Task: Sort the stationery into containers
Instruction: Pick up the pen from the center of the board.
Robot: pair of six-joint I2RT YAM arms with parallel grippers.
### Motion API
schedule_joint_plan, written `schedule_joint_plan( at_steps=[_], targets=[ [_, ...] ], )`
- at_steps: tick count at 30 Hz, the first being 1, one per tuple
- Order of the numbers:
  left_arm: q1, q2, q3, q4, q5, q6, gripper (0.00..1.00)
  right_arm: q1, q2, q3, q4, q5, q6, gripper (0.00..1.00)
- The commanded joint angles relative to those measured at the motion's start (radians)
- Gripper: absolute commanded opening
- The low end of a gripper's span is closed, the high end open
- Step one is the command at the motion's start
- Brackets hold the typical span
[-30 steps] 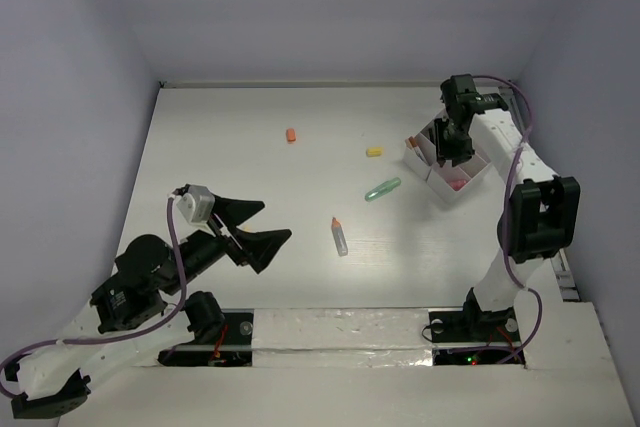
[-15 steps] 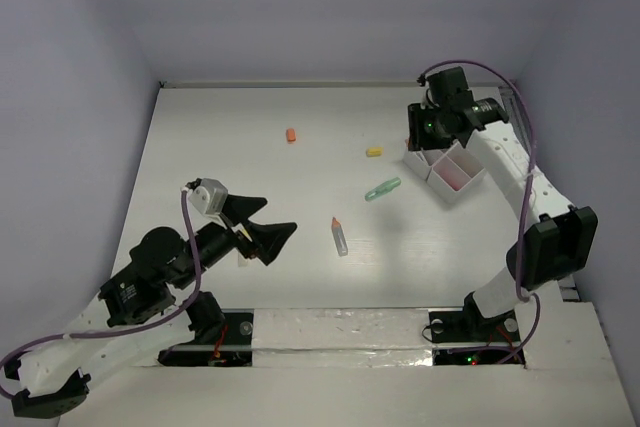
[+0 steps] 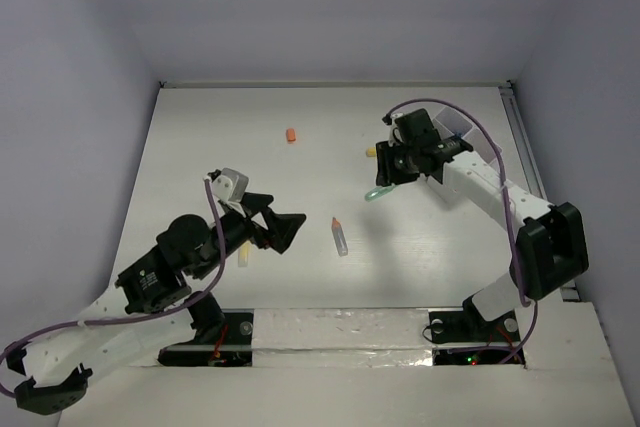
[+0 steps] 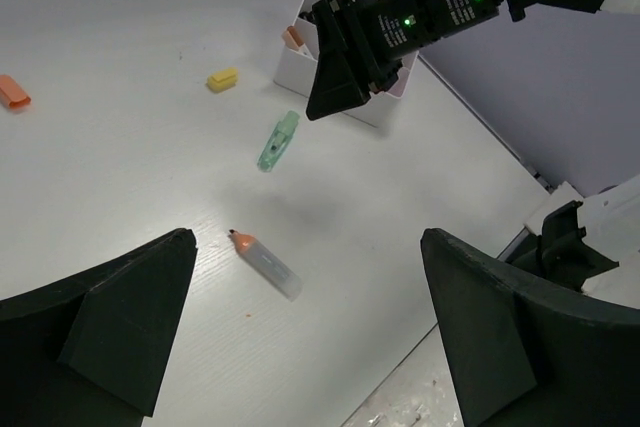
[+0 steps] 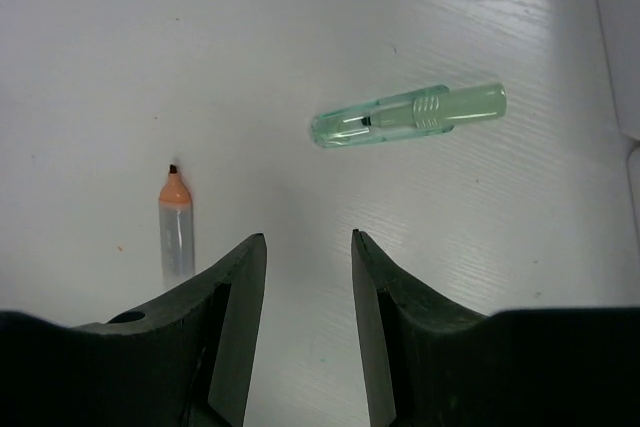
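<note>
A translucent green clip-like piece [image 3: 381, 190] [image 5: 410, 115] lies mid-table. My right gripper [image 3: 384, 174] [image 5: 308, 237] hovers open just above and beside it, with nothing between the jaws. An orange-capped grey tube [image 3: 340, 236] [image 4: 265, 262] [image 5: 176, 227] lies nearer the front. My left gripper [image 3: 284, 215] [image 4: 308, 247] stands wide open and empty, left of that tube and above the table. An orange bit [image 3: 291, 134] [image 4: 14, 91] and a yellow bit [image 3: 372, 151] [image 4: 222, 79] lie farther back. The white container tray [image 4: 297, 75] sits at the right, mostly hidden by my right arm.
A pale yellow item [image 3: 243, 258] lies partly under my left arm. The tray's corner [image 5: 625, 47] shows at the right edge of the right wrist view. The back wall and the side walls bound the white table.
My right arm has swung left from over the tray to above the green piece. My left arm has reached forward and right toward the orange-capped tube, its gripper still open.
</note>
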Motion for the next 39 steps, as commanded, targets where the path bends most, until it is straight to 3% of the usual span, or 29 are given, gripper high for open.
schedule_joint_plan(
  at_steps=[1,3,7,10,27,33,36,37,39],
  targets=[
    [0.006,0.051,0.003,0.083,0.004,-0.033,0.91,0.007,0.01,-0.048,0.134,0.017,0.03,0.45],
    [0.006,0.093,-0.004,0.107,0.024,-0.059,0.86,0.007,0.032,-0.096,0.174,0.056,0.048,0.47],
    [0.006,0.151,-0.047,0.192,0.06,-0.093,0.75,0.007,0.082,-0.15,0.228,0.071,0.08,0.65],
    [0.006,0.194,-0.073,0.256,0.096,-0.116,0.73,0.007,0.119,-0.163,0.266,0.066,0.099,0.72],
    [0.006,0.242,-0.144,0.315,0.076,-0.131,0.71,0.025,0.359,-0.014,0.271,0.156,0.116,0.75],
    [0.006,0.231,-0.167,0.336,0.036,-0.142,0.7,0.076,0.44,0.076,0.21,0.21,0.088,0.68],
    [0.006,0.225,-0.178,0.342,0.021,-0.153,0.69,0.087,0.44,0.077,0.194,0.256,0.08,0.6],
    [0.006,0.223,-0.181,0.348,0.018,-0.159,0.68,0.087,0.436,0.07,0.191,0.274,0.079,0.47],
    [0.006,0.22,-0.193,0.358,0.008,-0.168,0.67,0.087,0.41,0.04,0.196,0.297,0.076,0.46]
  ],
)
